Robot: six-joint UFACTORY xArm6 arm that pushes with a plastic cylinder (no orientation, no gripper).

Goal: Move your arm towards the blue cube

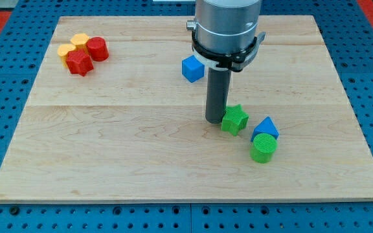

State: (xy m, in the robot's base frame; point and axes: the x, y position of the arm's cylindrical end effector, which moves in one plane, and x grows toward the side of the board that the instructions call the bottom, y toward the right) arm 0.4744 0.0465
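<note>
The blue cube [192, 68] sits on the wooden board [109, 142] just above the middle, partly behind the arm's grey body at its right side. My tip [214, 120] rests on the board below and to the right of the cube, touching the left side of a green star block [234, 120]. A clear gap of board lies between the tip and the blue cube.
A blue triangular block [265, 127] and a green cylinder [263, 148] lie right of the star. At the view's upper left cluster a yellow block [79, 41], another yellow block [66, 50], a red cylinder [98, 49] and a red star-like block [79, 63].
</note>
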